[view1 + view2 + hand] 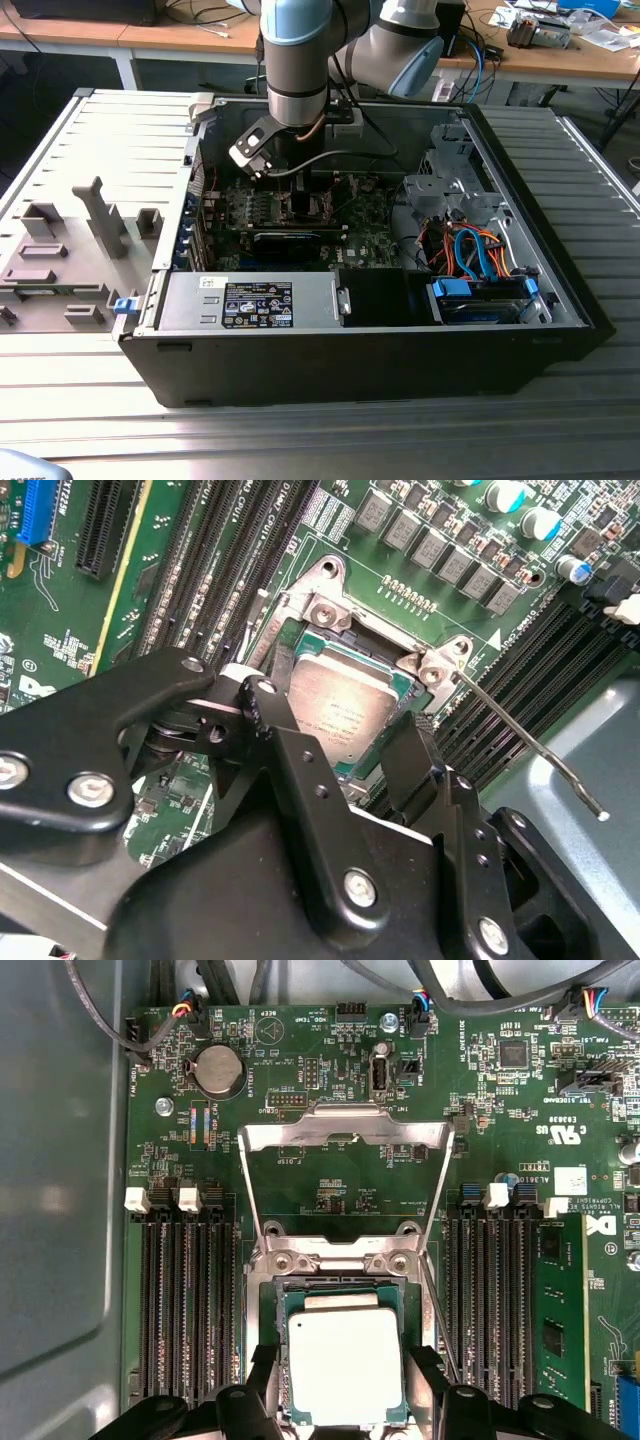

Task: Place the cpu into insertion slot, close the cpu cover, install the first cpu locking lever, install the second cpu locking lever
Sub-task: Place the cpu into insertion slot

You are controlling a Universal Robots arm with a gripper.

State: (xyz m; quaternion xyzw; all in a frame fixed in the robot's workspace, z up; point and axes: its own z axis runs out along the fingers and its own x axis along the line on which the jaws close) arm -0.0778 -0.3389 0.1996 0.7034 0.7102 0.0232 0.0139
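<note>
In the exterior view your arm (298,60) comes down from twelve o'clock into the open case (350,370). Your gripper (305,188) hangs low over the board (370,240), at about ten o'clock from the case's middle. In the first wrist view the cpu (345,1345) lies flat in the slot (340,1288), silver face up, directly beneath the gripper. You cannot tell whether the gripper clamps the cpu or has let go. The cover (345,1130) stands swung open, clear of the cpu. In the second wrist view a thin lever (520,742) sticks out free from a slot corner.
</note>
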